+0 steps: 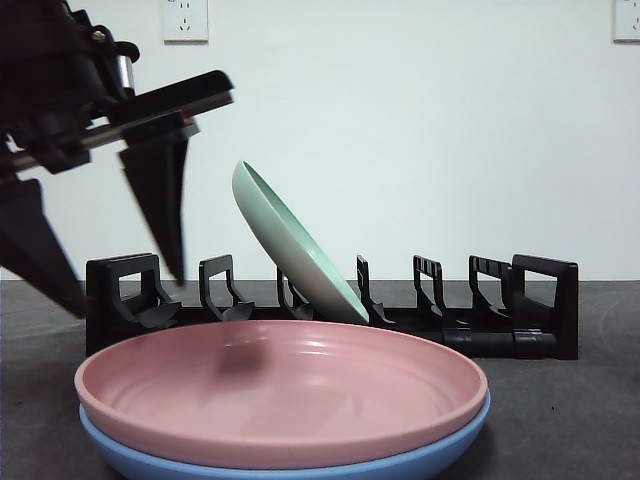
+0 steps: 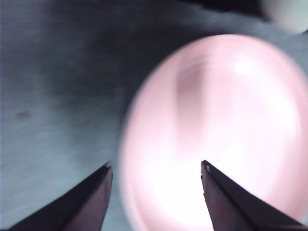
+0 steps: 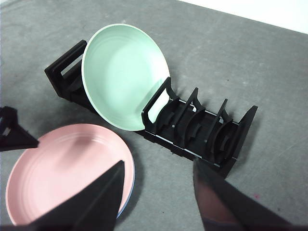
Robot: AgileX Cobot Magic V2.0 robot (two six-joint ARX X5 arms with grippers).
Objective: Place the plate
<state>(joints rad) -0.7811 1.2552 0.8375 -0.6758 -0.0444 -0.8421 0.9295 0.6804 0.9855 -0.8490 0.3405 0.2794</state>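
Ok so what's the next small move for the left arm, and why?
Probably draw the open left pincer away from the pink plate. It hovers over that plate empty, the plate tops the blue plate, and only the green plate stands in the rack.

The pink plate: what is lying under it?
A blue plate lies under the pink plate. Only its rim shows; the pink plate covers the rest, so whether anything lies between them cannot be seen.

The front camera sits low, close to the pink plate (image 1: 280, 385), looking across at the rack (image 1: 520, 310). Both wrist cameras look down; the left one, blurry, seems closest. All share that plate.
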